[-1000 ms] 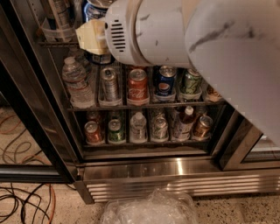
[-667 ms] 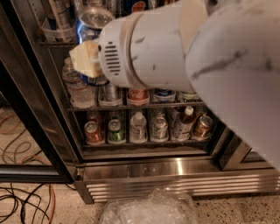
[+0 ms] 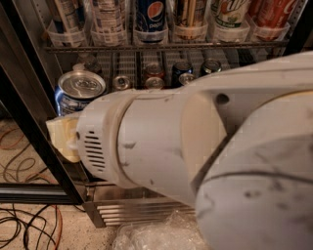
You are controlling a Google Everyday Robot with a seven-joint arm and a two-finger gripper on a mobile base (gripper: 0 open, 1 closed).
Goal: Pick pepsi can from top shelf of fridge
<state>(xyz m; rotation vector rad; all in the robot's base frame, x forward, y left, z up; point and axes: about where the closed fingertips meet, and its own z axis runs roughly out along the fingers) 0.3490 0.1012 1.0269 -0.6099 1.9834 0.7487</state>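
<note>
My gripper (image 3: 73,122) is at the left, in front of the fridge (image 3: 29,146), below the top shelf (image 3: 166,47). It is shut on the pepsi can (image 3: 78,93), a blue can with white marks and a silver lid, held in the air. One yellowish finger (image 3: 63,139) shows under the can; the other is hidden. My white arm fills the middle and right of the view. A second Pepsi can (image 3: 149,14) stands in a clear holder on the top shelf.
Other cans stand in the top shelf's holders, with red ones (image 3: 271,14) at the right. Can tops (image 3: 154,80) show on the rack below. The black door frame (image 3: 34,141) is at the left. Cables (image 3: 24,224) and clear plastic (image 3: 156,234) lie on the floor.
My gripper and the blue can have come down and to the left from the level of the top shelf, and out toward the camera. My arm now covers the lower racks.
</note>
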